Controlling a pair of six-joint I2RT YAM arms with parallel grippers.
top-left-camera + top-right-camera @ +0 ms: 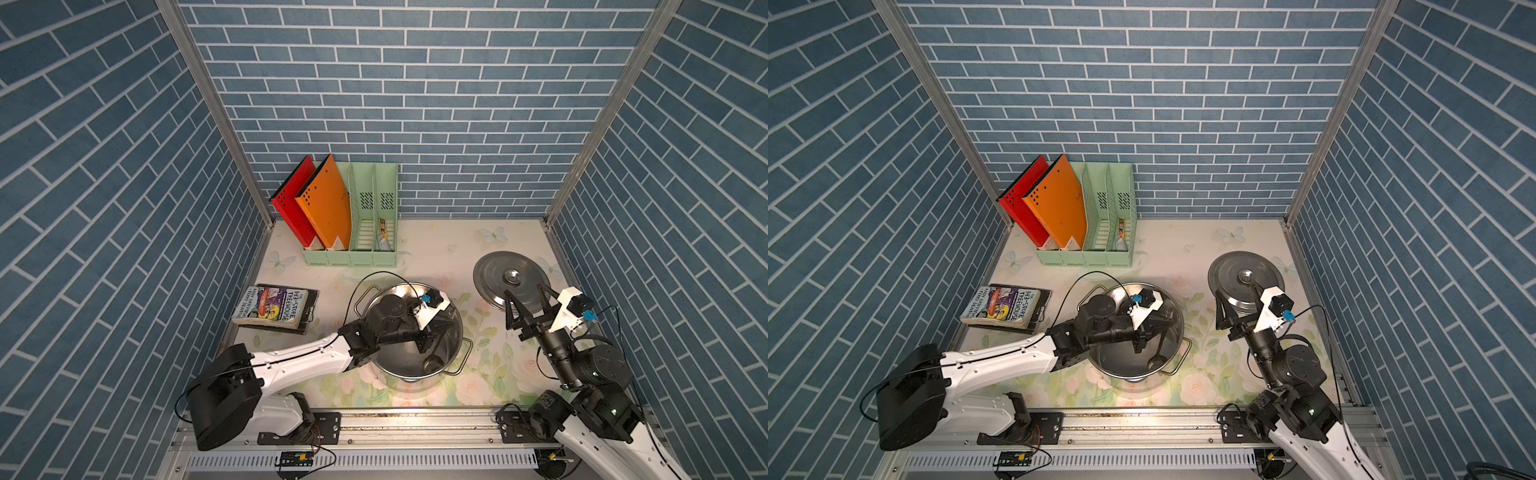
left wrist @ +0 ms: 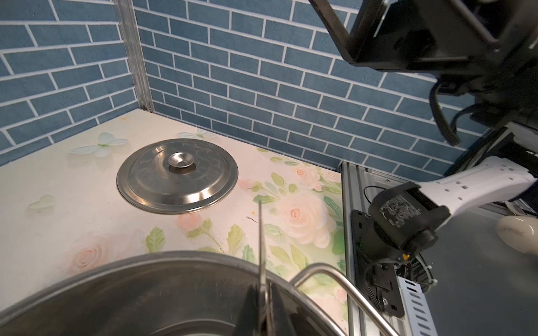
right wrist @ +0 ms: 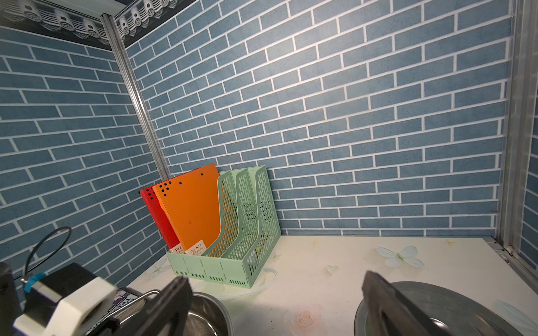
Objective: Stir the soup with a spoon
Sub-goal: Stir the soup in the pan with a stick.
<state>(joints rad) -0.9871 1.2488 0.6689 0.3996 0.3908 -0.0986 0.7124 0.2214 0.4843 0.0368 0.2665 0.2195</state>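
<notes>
Here, the left gripper reaches over the rim of the wide, round stainless-steel pot, its jaws clamped on the thin straight handle of the long, slim stainless-steel spoon. In both top views the spoon stands steeply inside the pot, with its small round bowl low against the pot's near right wall and its handle rising to the gripper. To the pot's right and a little farther back, the big round steel lid with a centre knob lies flat on the floral tabletop, apart from the pot. The right gripper hangs over the lid's edge nearest the pot, jaws spread wide with nothing between them. Left of the pot lies a paperback book on a dark pad. Behind the pot stands a mint-green plastic file rack, holding a red folder and an orange folder.
</notes>
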